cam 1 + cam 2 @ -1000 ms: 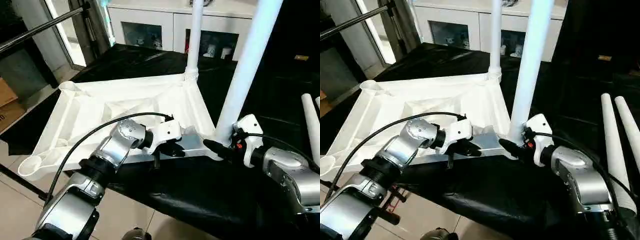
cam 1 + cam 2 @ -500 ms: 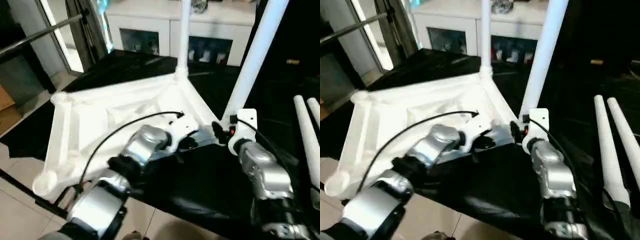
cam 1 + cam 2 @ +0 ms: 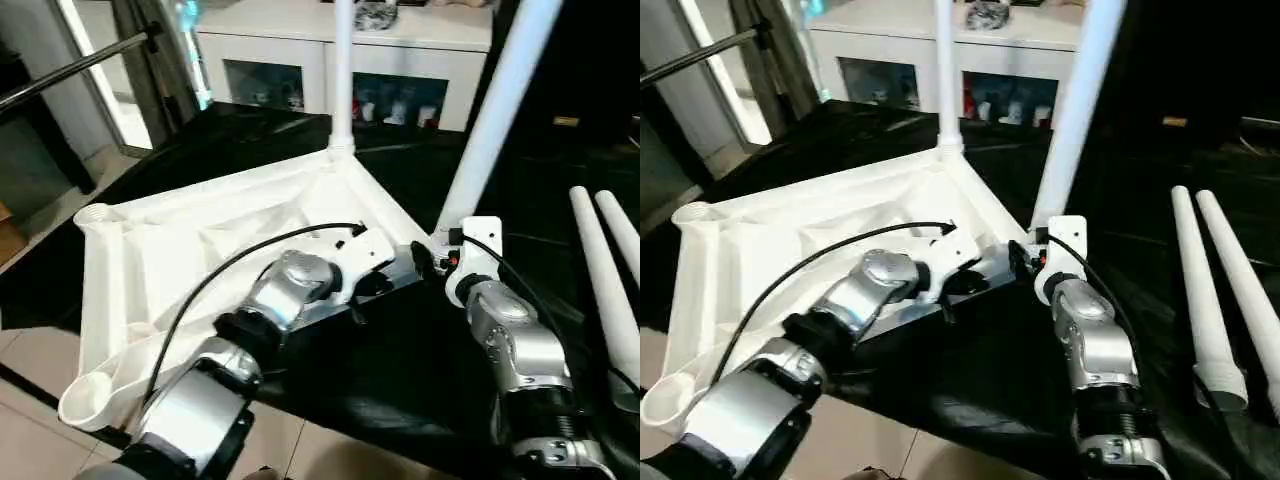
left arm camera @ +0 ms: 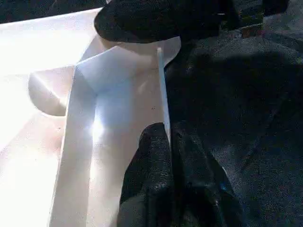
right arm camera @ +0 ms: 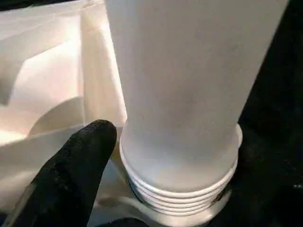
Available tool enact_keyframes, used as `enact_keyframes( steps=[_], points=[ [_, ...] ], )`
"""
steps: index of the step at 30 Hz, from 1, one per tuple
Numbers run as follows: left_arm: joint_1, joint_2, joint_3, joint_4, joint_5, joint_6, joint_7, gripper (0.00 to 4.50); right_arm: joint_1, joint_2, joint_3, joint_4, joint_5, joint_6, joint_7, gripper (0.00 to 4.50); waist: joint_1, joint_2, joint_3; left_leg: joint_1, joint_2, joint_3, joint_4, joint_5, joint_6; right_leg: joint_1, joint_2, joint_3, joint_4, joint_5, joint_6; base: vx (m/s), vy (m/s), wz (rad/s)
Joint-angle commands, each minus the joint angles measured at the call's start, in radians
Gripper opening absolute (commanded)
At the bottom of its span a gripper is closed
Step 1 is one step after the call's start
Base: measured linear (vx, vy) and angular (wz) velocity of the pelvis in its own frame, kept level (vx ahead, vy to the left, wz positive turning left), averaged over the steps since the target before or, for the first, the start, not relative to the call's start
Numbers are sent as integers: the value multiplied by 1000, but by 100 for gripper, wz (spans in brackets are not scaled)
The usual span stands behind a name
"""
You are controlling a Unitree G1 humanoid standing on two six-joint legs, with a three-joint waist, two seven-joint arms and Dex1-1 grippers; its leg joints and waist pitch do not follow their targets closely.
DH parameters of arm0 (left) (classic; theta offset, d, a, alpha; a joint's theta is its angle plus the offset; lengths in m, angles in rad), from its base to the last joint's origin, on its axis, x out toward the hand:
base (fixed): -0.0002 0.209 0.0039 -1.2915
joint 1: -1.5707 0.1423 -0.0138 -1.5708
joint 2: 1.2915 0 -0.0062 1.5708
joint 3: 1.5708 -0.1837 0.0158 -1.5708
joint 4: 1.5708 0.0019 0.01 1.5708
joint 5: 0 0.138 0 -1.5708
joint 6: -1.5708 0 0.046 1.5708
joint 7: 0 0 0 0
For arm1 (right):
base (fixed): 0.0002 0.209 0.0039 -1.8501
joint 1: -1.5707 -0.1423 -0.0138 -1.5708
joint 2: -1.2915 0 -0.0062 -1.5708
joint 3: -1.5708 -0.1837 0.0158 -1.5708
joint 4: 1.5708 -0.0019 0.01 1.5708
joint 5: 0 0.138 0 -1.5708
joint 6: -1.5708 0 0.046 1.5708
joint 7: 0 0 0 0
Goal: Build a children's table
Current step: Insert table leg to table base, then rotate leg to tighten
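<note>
1. Tabletop (image 3: 200, 250), white plastic, lies upside down on black cloth (image 3: 400, 370), ribbed underside facing up, tilted with its left side hanging past the cloth edge.
2. Two legs already stand upright in corner sockets: far leg (image 3: 342, 70) at the far corner, near leg (image 3: 495, 110) at the near right corner, leaning slightly right.
3. Two loose legs (image 3: 600, 270) lie side by side on the cloth at the right, well apart from the top.
4. Empty round sockets show at the far left corner (image 3: 95, 213) and the near left corner (image 3: 85, 400).
5. Left gripper (image 4: 171, 156) is pinched shut on the thin near rim (image 4: 162, 90) of the top, one black finger on each side of the wall; in the head view it sits on the near edge, just left of the near leg.
6. Right gripper (image 3: 428, 262) is at the base of the near leg; the wrist view shows one black finger (image 5: 78, 161) beside the threaded collar (image 5: 182, 189), very near or just touching it. The other finger is out of sight, but the gripper is opening.
7. White cabinet (image 3: 300, 60) with glass doors stands behind the cloth, far side.
8. Metal bar (image 3: 70, 75) crosses the far left.
</note>
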Motion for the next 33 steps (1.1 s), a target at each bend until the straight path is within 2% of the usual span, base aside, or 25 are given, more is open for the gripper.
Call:
enact_keyframes(
  steps=[1, 2, 5, 6, 7, 9, 10, 11, 12, 16, 19, 26, 27, 31, 32, 33],
  points=[
    [4, -4, -37, -49, -5, -48, -74, 0, 11, 1, 81, -38, 13, 24, 89, 388, 2, -24, -63, 8, 64, -31, -76, -235, 56, 43, -82, 52, -75, -294, -170, 0, 0, 0],
    [15, 15, -40, -58, -6, -70, -100, 0, 25, -33, 90, -67, 12, 27, 129, 388, 3, -29, -64, 8, 65, -30, -75, -228, 59, 44, -81, 52, -73, -284, -173, 0, 0, 0],
    [27, 36, -41, -67, -10, -92, -129, 0, 43, -74, 97, -100, 12, 29, 172, 388, 9, -27, -68, 6, 66, -27, -69, -177, 84, 45, -81, 53, -65, -228, -187, 0, 0, 0],
    [41, 65, -43, -80, -15, -120, -167, 0, 68, -130, 98, -145, 22, 35, 229, 388, 12, -29, -67, 6, 69, -29, -70, -177, 89, 45, -81, 53, -65, -222, -190, 0, 0, 0],
    [53, 87, -43, -95, -22, -139, -203, 0, 88, -177, 94, -180, 34, 41, 278, 388, 17, -27, -68, 9, 72, -28, -69, -176, 94, 45, -82, 55, -61, -209, -191, 0, 0, 0],
    [58, 99, -46, -103, -22, -147, -218, 0, 101, -201, 96, -200, 43, 42, 311, 388, 15, -26, -69, 6, 73, -28, -68, -170, 100, 45, -80, 55, -58, -191, -199, 0, 0, 0],
    [67, 120, -51, -119, -22, -156, -243, 0, 125, -247, 98, -238, 61, 41, 377, 388, 18, -26, -74, 6, 75, -27, -63, -147, 107, 43, -80, 55, -50, -147, -212, 0, 0, 0],
    [67, 122, -51, -120, -22, -156, -245, 0, 127, -250, 98, -241, 63, 41, 381, 388, 20, -26, -74, 4, 74, -27, -61, -140, 113, 44, -80, 54, -48, -132, -215, 0, 0, 0],
    [70, 130, -54, -126, -22, -160, -255, 0, 137, -268, 99, -259, 75, 41, 412, 388, 21, -25, -70, 0, 74, -26, -62, -143, 120, 43, -81, 54, -50, -136, -221, 0, 0, 0],
    [86, 158, -55, -162, -36, -180, -314, 0, 170, -331, 111, -316, 106, 38, 514, 388, 29, -27, -68, 1, 73, -25, -62, -170, 110, 40, -83, 54, -57, -203, -208, 0, 0, 0],
    [96, 174, -61, -181, -44, -188, -351, 0, 183, -358, 122, -337, 125, 45, 563, 388, 38, -27, -68, 3, 76, -25, -63, -176, 105, 38, -82, 54, -57, -219, -203, 0, 0, 0],
    [105, 184, -63, -196, -49, -183, -374, 0, 193, -376, 141, -335, 123, 57, 590, 388, 38, -29, -68, 3, 75, -26, -64, -179, 91, 36, -82, 54, -59, -244, -197, 0, 0, 0],
    [106, 185, -62, -198, -48, -182, -374, 0, 192, -376, 142, -334, 125, 58, 590, 361, 38, -30, -69, 2, 74, -26, -63, -173, 91, 37, -82, 54, -58, -236, -198, 0, 0, 0],
    [109, 189, -65, -200, -50, -179, -377, 0, 192, -371, 137, -329, 125, 60, 589, 341, 39, -29, -70, 2, 74, -25, -62, -159, 96, 37, -82, 53, -56, -218, -201, 0, 0, 0],
    [109, 189, -65, -199, -48, -179, -376, 0, 192, -371, 138, -327, 126, 59, 588, 317, 39, -29, -70, 1, 73, -25, -61, -158, 99, 37, -81, 53, -56, -215, -202, 0, 0, 0],
    [109, 189, -65, -198, -48, -179, -376, 0, 192, -371, 138, -326, 127, 59, 587, 313, 39, -29, -70, 1, 73, -25, -61, -158, 99, 37, -81, 53, -56, -214, -202, 0, 0, 0]
  ],
)
